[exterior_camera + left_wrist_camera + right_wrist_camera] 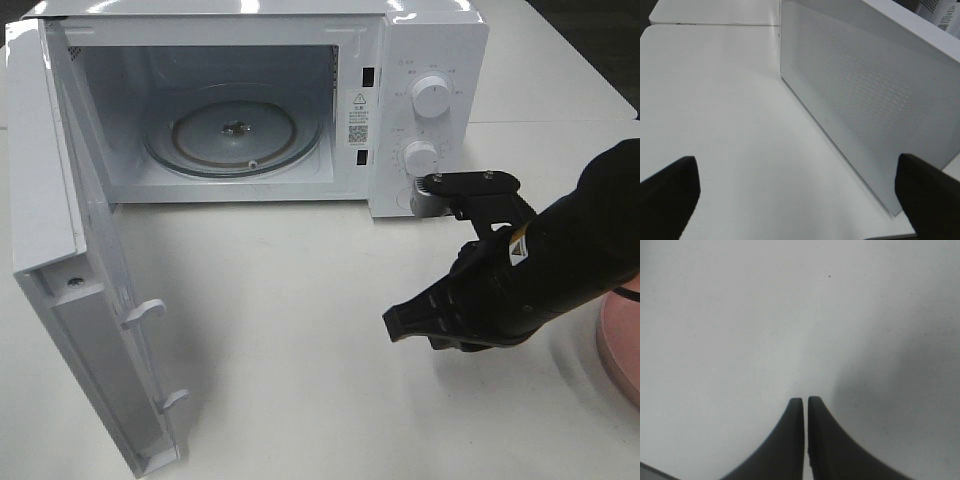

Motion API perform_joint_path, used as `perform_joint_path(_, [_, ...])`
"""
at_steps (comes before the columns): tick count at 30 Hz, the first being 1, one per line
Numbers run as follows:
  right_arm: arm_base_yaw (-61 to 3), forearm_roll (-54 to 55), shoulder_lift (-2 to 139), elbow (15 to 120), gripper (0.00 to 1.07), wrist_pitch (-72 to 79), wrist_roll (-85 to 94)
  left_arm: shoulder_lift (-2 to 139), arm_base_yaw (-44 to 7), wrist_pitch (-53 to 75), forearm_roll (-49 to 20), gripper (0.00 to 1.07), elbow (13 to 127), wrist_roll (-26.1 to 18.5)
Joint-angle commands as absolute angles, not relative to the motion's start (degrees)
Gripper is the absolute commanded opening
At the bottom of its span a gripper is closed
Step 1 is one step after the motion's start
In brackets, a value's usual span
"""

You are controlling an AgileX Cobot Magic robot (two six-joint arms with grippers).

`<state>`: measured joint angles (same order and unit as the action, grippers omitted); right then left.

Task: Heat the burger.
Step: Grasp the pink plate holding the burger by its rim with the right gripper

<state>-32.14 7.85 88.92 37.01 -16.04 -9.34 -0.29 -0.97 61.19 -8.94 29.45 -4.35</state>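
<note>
The burger is out of view in every frame. The white microwave point(420, 90) stands at the back of the table with its door point(95, 300) swung wide to the left. Its glass turntable point(235, 135) is bare. My right gripper point(393, 325) hovers low over the table in front of the control panel, pointing left. In the right wrist view the right gripper point(805, 400) is shut, with only a hairline gap and nothing in it. My left gripper point(800, 200) is open, its dark fingers point(670, 190) far apart, facing the door's perforated panel point(865, 100).
A pink round plate point(622, 345) pokes in at the right edge, partly behind my right arm. The open door reaches out toward the table's front left. Two dials point(430, 97) sit on the microwave's right panel. A second white table point(710, 12) adjoins behind.
</note>
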Motion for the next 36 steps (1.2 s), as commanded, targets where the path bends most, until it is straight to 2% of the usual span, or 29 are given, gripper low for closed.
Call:
perform_joint_path(1, [-30.65,2.92,85.14,37.24,0.07,-23.55,-8.59,-1.26,-0.97,61.19,-9.00,0.98,29.51,-4.13])
perform_joint_path(8, [-26.41,-0.80,82.22,37.24,0.10,-31.17,-8.59,-1.26,-0.97,61.19,-9.00,0.98,29.51,-4.13])
perform_joint_path(10, [-22.69,-2.92,81.36,37.24,0.16,-34.38,-8.37,-1.26,-0.97,61.19,-9.00,0.98,29.51,-4.13])
perform_joint_path(12, [-21.89,-3.21,81.36,37.24,0.18,-34.72,-8.19,-1.26,-0.97,61.19,-9.00,0.98,29.51,-4.13])
perform_joint_path(13, [-20.05,-4.13,81.36,37.24,0.22,-35.18,-8.08,-1.26,-0.97,61.19,-9.00,0.98,29.51,-4.13])
perform_joint_path(14, [-20.05,-4.13,81.36,37.24,0.22,-35.18,-8.08,-1.26,-0.97,61.19,-9.00,0.98,29.51,-4.13])
perform_joint_path(15, [-17.99,-5.27,81.36,37.24,0.29,-35.47,-7.91,-1.26,-0.97,61.19,-9.00,0.98,29.51,-4.13])
perform_joint_path(16, [-17.99,-5.27,81.36,37.24,0.29,-35.47,-7.91,-1.26,-0.97,61.19,-9.00,0.98,29.51,-4.13])
perform_joint_path(17, [-17.07,-5.79,81.36,37.24,0.34,-35.52,-7.91,-1.26,-0.97,61.19,-9.00,0.98,29.51,-4.13])
perform_joint_path(18, [-15.41,-6.70,81.36,37.24,0.46,-35.47,-7.91,-1.26,-0.97,61.19,-9.00,0.98,29.51,-4.13])
perform_joint_path(19, [-15.41,-6.70,81.36,37.24,0.46,-35.47,-7.91,-1.26,-0.97,61.19,-9.00,0.98,29.51,-4.13])
perform_joint_path(20, [-14.61,-7.05,81.36,37.24,0.53,-35.41,-7.96,-1.26,-0.97,61.19,-9.00,0.98,29.51,-4.13])
perform_joint_path(21, [-13.29,-7.33,81.36,37.24,0.67,-34.95,-7.96,-1.26,-0.97,61.19,-9.00,0.98,29.51,-4.13])
perform_joint_path(22, [-13.29,-7.33,81.36,37.24,0.67,-34.95,-7.96,-1.26,-0.97,61.19,-9.00,0.98,29.51,-4.13])
perform_joint_path(23, [-12.15,-7.96,81.36,37.13,0.81,-33.63,-7.96,-1.26,-0.97,61.19,-9.00,0.98,29.51,-4.13])
perform_joint_path(24, [-12.15,-7.96,81.36,37.13,0.81,-33.63,-7.96,-1.26,-0.97,61.19,-9.00,0.98,29.51,-4.13])
perform_joint_path(26, [-11.00,-9.63,81.36,37.13,0.97,-32.31,-7.91,-1.26,-0.97,61.19,-9.00,0.98,29.51,-4.13])
perform_joint_path(28, [-10.20,-10.03,81.42,37.13,1.00,-31.57,-7.91,-1.26,-0.97,61.19,-9.00,0.98,29.51,-4.13])
perform_joint_path(36, [-8.02,-9.91,86.29,37.13,0.98,-31.28,-7.91,-1.26,-0.97,61.19,-9.00,0.98,29.51,-4.13])
